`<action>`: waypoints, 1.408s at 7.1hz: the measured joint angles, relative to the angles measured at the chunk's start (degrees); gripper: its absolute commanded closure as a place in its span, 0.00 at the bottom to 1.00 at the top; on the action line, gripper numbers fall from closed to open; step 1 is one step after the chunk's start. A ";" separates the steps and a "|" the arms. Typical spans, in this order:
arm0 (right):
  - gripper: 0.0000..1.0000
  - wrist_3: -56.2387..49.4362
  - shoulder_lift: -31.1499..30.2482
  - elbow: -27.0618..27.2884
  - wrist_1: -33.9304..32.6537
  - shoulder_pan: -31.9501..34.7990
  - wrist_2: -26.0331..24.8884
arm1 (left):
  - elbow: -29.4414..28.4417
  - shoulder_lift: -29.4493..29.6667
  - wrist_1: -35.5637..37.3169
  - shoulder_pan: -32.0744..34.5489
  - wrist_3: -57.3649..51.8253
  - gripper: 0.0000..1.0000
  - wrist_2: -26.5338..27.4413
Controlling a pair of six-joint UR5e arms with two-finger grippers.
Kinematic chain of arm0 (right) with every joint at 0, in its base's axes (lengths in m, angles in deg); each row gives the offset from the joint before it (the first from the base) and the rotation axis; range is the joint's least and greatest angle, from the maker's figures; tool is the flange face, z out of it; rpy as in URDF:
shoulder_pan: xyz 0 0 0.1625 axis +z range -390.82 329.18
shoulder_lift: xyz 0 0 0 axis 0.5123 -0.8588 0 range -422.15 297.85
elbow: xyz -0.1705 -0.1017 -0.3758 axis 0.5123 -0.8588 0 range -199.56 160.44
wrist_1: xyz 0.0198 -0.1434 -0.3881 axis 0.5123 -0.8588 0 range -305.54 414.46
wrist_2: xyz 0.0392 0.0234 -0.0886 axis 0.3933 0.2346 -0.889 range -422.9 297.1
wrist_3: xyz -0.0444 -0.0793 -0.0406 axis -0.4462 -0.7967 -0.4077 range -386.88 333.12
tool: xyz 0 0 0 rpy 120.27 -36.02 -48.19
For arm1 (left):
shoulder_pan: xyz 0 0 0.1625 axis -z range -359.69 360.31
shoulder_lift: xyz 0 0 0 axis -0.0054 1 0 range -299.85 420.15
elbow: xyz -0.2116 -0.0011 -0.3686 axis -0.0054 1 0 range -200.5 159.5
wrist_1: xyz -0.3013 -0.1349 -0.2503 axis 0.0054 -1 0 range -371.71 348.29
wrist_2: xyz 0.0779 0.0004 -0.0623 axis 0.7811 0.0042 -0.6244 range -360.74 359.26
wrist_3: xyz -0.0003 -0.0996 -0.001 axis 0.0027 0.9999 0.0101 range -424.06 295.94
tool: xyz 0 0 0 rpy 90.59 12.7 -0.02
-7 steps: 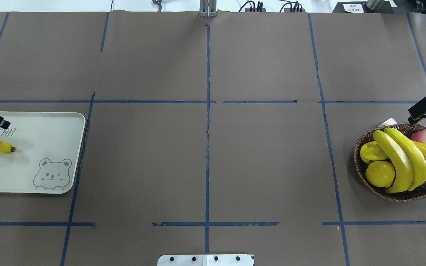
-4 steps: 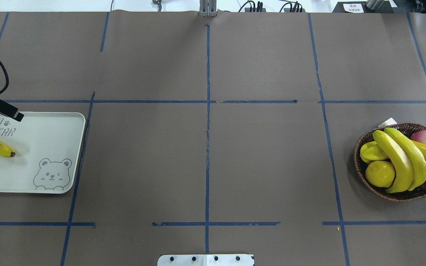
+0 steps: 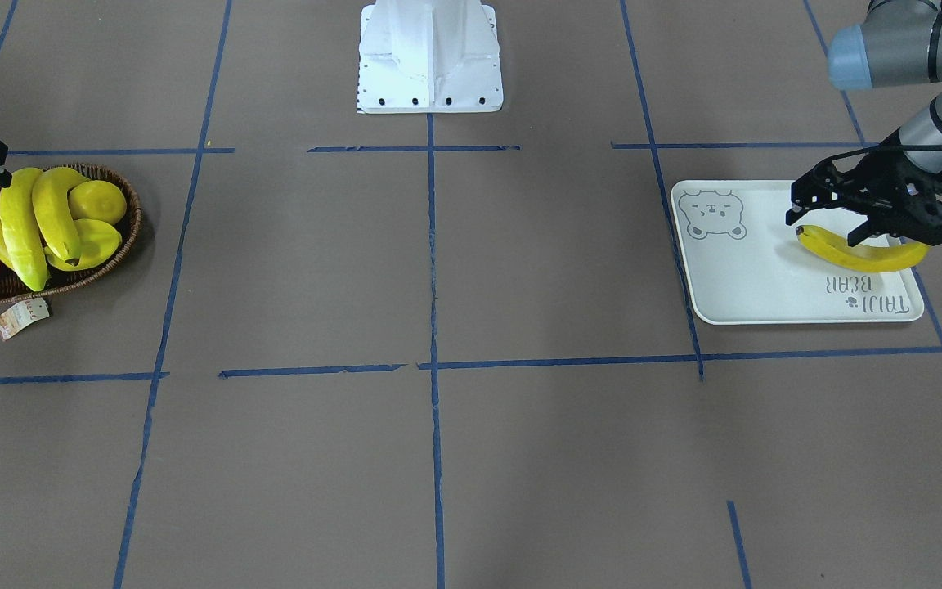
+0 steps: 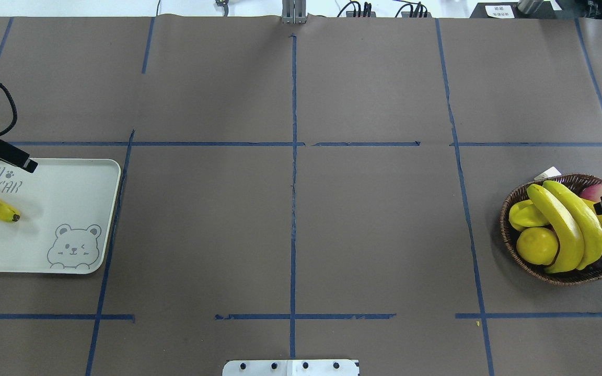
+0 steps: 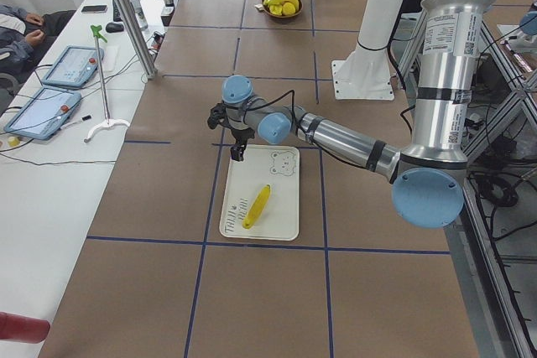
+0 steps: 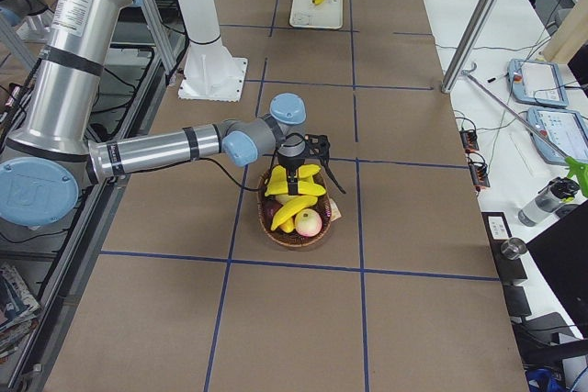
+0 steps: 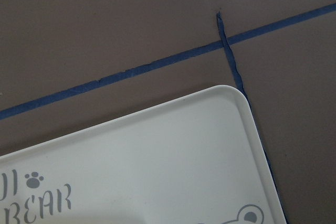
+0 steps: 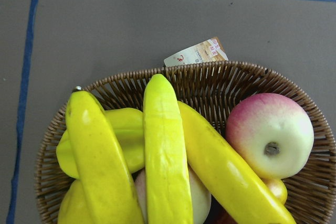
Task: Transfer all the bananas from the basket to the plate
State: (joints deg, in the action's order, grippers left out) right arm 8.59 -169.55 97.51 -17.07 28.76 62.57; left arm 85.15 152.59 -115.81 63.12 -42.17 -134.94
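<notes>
Already on the pale cream rectangular plate [image 4: 71, 188], one long yellow banana [image 3: 863, 255] lies free beside the grey "TAIJI BEAR" lettering, with the robot's left gripper [image 3: 827, 231] hanging above it, black fingers spread wide and holding nothing. Across the table, three more glossy yellow bananas [image 4: 567, 230] lie side by side in the shallow brown wicker basket [image 4: 567, 279], packed in with a round yellow lemon [image 4: 536, 245] and a pink-and-cream apple [image 4: 601, 194]. The right gripper [image 6: 294, 172] hovers over that basket's fruit; its fingers are spread wide apart.
</notes>
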 measured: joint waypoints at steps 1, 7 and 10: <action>0.20 0.54 -0.18 -0.30 -0.25 -1.75 -1.64 | 0.00 0.01 -0.05 -0.09 0.00 0.00 0.00; 0.44 0.83 -0.32 -1.94 -0.45 -6.20 -2.95 | -0.06 -0.07 -0.13 -0.23 -0.16 0.00 0.00; 0.85 0.83 -0.28 -2.65 -0.45 -6.96 -2.97 | 0.00 -0.14 -0.13 -0.23 -0.17 0.00 0.00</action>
State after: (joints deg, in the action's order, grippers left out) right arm 9.42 -169.82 94.86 -17.52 21.80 59.60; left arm 85.14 152.45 -115.95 62.89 -42.35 -134.95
